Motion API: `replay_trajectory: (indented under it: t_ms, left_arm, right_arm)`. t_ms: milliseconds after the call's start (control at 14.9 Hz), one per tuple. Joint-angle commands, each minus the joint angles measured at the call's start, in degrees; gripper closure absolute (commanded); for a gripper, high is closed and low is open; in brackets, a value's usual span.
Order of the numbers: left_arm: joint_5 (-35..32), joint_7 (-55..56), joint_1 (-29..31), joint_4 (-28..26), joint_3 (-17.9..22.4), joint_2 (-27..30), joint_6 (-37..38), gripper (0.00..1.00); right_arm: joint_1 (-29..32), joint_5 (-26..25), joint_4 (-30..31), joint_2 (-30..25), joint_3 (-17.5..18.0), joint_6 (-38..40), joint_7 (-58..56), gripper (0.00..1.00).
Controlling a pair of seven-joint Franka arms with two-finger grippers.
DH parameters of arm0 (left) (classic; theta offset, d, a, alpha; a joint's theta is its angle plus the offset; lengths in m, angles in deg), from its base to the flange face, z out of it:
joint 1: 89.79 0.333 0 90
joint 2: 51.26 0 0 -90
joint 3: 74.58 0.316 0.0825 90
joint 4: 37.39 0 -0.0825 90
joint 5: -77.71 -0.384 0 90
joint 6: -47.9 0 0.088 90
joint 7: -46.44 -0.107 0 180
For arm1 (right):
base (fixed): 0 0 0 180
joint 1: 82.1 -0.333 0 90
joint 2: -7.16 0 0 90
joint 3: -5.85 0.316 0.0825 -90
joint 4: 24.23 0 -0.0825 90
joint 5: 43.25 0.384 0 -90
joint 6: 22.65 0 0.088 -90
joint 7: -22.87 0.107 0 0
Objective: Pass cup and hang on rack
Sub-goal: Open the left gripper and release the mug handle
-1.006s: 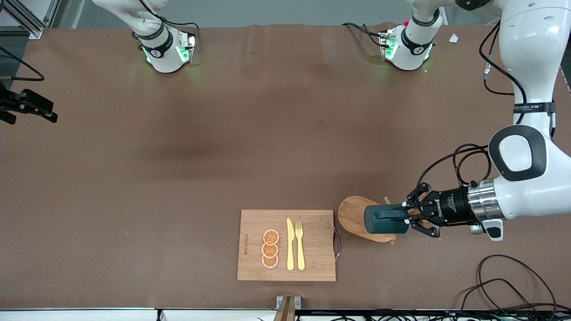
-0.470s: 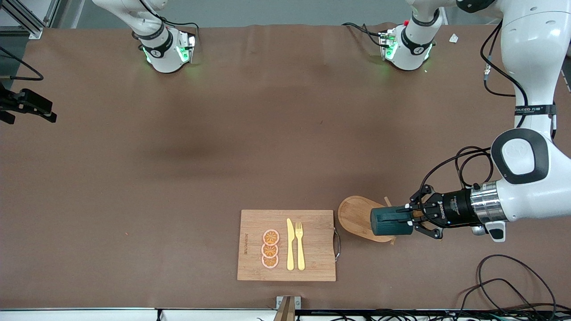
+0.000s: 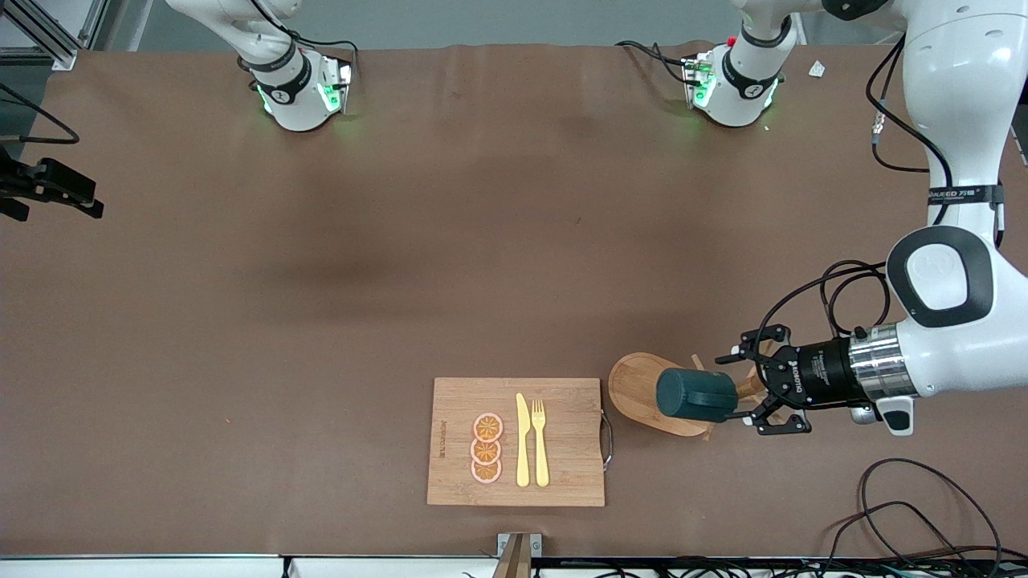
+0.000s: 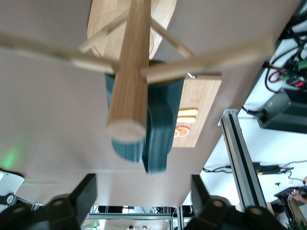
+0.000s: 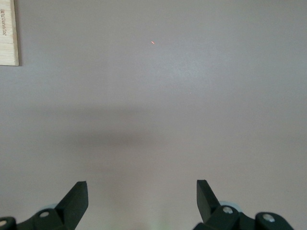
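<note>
Cup on the rack, left gripper spread wide beside it

The cup (image 3: 695, 394) hangs sideways on a peg of the rack (image 3: 642, 389), over the rack's oval base, just beside the cutting board (image 3: 458, 401) on the side toward the left arm's end of the table. The left gripper (image 3: 743, 385) sits level with the cup by the rack's post, its fingers (image 4: 81, 196) parted on either side of the post and gripping nothing. The right gripper (image 5: 141, 194) waits over bare table (image 5: 192, 96), fingers apart, holding nothing.
</note>
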Motion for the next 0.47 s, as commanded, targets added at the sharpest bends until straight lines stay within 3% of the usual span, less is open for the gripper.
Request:
replay_trajectory:
  t_ms: [0,201,402]
  left_arm:
    - [-0.5,-3.5,0.2,-0.7,-1.2,4.7,1.9,0.0]
    - [-6.0,-9.8,-0.3,-0.8,-2.8,7.8,2.8,0.0]
    - [-18.5,-12.8,-0.2,-0.8,-7.1,10.4,5.6,0.0]
  right_arm:
    - [0.8,0.1,0.0,-0.4,0.4,0.4,0.3,0.0]
    - [0.4,0.1,-0.1,-0.3,0.4,0.3,0.6,0.0]
    - [0.4,0.2,-0.2,-0.3,0.4,0.3,0.6,0.0]
